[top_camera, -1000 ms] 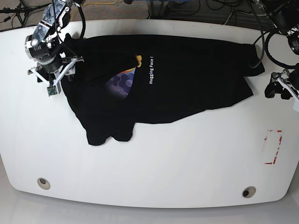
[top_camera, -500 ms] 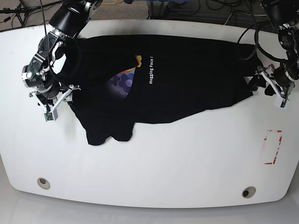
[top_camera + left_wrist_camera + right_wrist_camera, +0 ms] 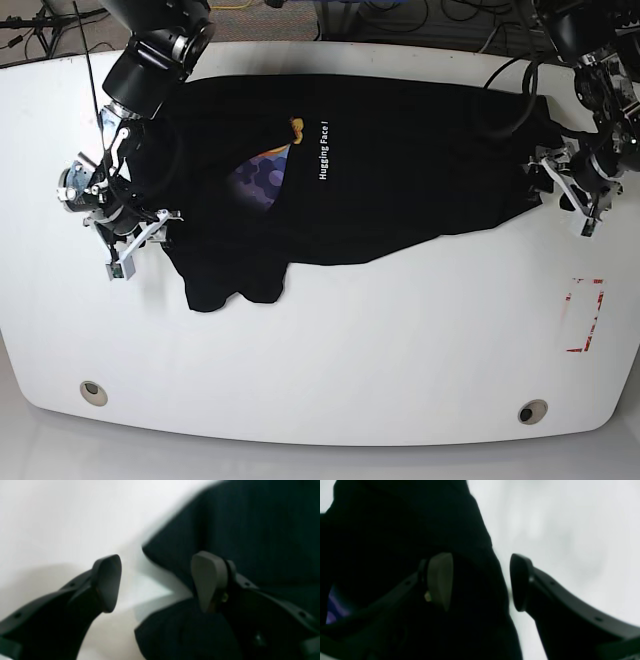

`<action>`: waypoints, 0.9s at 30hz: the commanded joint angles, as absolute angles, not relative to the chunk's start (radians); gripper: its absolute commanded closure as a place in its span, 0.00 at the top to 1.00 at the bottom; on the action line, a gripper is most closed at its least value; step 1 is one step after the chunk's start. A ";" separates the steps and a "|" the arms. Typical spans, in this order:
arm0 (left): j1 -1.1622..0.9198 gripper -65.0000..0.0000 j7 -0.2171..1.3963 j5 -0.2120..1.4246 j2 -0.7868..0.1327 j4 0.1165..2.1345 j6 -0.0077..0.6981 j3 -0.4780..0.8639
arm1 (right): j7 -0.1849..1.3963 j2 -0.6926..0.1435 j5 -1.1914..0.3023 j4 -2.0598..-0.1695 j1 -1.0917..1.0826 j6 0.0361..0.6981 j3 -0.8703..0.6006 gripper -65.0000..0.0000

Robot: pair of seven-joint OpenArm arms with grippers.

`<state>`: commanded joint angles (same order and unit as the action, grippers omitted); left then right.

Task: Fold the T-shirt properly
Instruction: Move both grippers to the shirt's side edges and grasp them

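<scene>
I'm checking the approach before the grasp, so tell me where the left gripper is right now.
In the base view, the left gripper is on the right side, at the T-shirt's right-hand edge, above the red marking.

Free rm on white table in front of T-shirt, full width; arms L & R block both shirt ends.

Black short-sleeved T-shirt lying spread sideways across the upper part of a white tabletop, partly folded and lightly wrinkled. A purple patterned print with a yellow-orange piece beside it shows left of centre, next to white "Hugging Face !" lettering running vertically.
</scene>
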<state>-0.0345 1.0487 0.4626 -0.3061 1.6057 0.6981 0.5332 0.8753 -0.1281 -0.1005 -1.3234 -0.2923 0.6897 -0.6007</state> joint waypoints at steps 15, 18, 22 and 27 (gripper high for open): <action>-0.015 0.66 1.053 0.458 -0.257 1.652 0.698 0.684 | 0.780 -0.130 -0.107 -1.187 -0.260 0.685 -0.498 0.54; 0.004 0.69 1.067 0.456 -0.255 1.646 0.698 0.691 | 0.780 -0.130 -0.107 -1.187 -0.248 0.684 -0.489 0.54; 0.013 0.84 1.095 0.463 -0.226 1.626 0.698 0.699 | 0.779 -0.128 -0.107 -1.185 -0.242 0.684 -0.486 0.54; 0.010 0.93 1.102 0.461 -0.200 1.610 0.698 0.696 | 0.779 -0.128 -0.107 -1.185 -0.242 0.685 -0.486 0.54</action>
<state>0.0100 1.1024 0.4611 -0.2002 1.6103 0.6981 0.6958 0.7787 -0.1281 -0.1066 -1.1853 -0.2417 0.6851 -0.4856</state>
